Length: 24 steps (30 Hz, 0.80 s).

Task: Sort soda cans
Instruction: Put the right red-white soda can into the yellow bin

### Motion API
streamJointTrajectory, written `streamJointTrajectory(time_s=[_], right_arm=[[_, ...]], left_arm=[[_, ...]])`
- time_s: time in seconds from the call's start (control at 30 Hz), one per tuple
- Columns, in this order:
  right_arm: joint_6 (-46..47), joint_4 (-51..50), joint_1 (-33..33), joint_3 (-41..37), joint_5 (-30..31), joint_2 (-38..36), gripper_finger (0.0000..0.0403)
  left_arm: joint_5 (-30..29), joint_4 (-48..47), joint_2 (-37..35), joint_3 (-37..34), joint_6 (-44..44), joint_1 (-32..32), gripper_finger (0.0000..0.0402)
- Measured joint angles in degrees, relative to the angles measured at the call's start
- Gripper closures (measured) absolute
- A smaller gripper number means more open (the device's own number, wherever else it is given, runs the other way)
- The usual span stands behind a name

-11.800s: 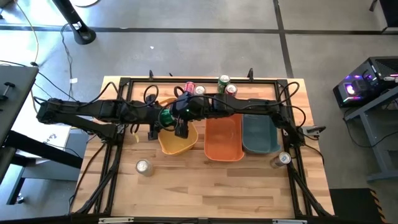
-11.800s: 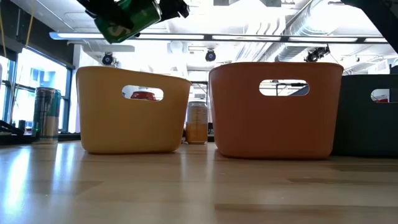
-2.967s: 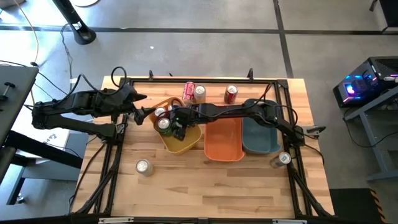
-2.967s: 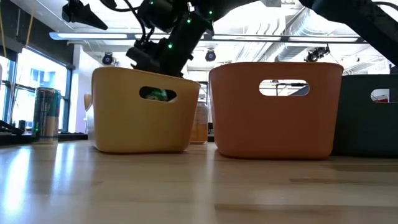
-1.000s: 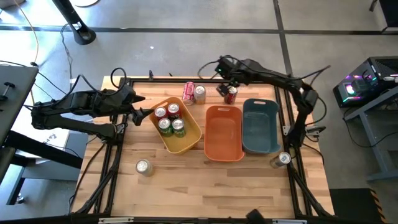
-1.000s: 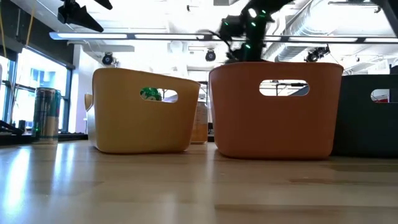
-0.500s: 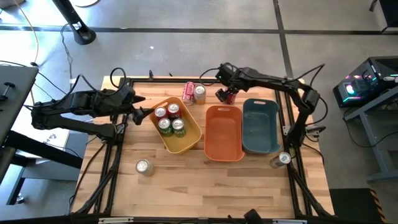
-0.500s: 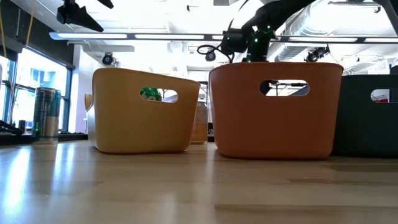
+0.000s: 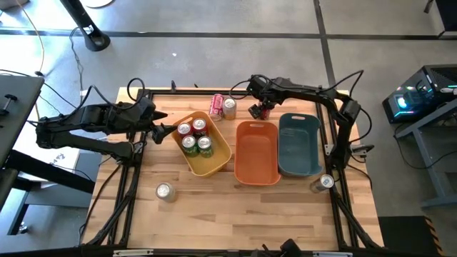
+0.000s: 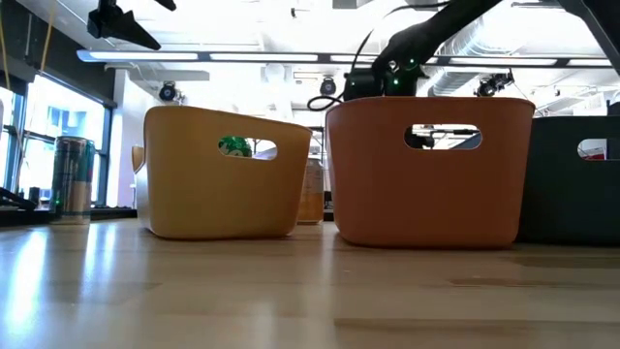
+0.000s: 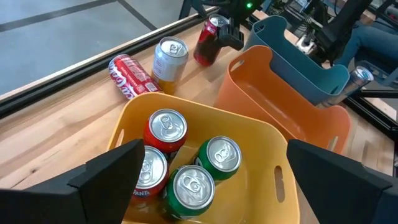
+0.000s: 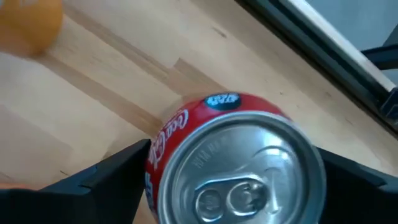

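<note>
Our right gripper (image 9: 261, 109) sits low over the upright red aluminium soda can (image 12: 233, 163), fingers spread wide either side of it, gripping nothing yet. The can stands just behind the orange plastic bin (image 9: 257, 152). Risk: closing off-centre tips or skids it. Our left gripper (image 9: 158, 127) waits wide open, empty, beside the yellow plastic bin (image 9: 214, 161).

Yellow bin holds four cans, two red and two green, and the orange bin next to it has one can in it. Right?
Not quite. The orange bin has no can in it, as the high view shows. The yellow bin does hold four cans, two red and two green.
</note>
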Motion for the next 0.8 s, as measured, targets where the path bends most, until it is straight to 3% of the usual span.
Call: streamJointTrajectory(time_s=[0.17,0.37,0.6,0.8], right_arm=[[0.12,-3.05,1.44,0.09,0.64,-0.05,0.0110],[-1.08,-7.85,3.94,1.13,4.25,-1.29,0.0110],[-2.18,-8.06,7.61,8.70,8.70,-6.80,0.0110],[-2.49,-5.08,14.60,17.74,6.31,-8.73,0.0110]], left_arm=[[0.02,0.00,0.00,0.00,-0.03,0.01,0.0014],[0.04,-0.04,0.00,0.00,2.03,0.01,0.0014],[0.05,-0.97,-0.16,0.00,3.12,0.01,0.0014],[-0.69,-1.38,-0.26,0.00,4.07,0.01,0.0014]])
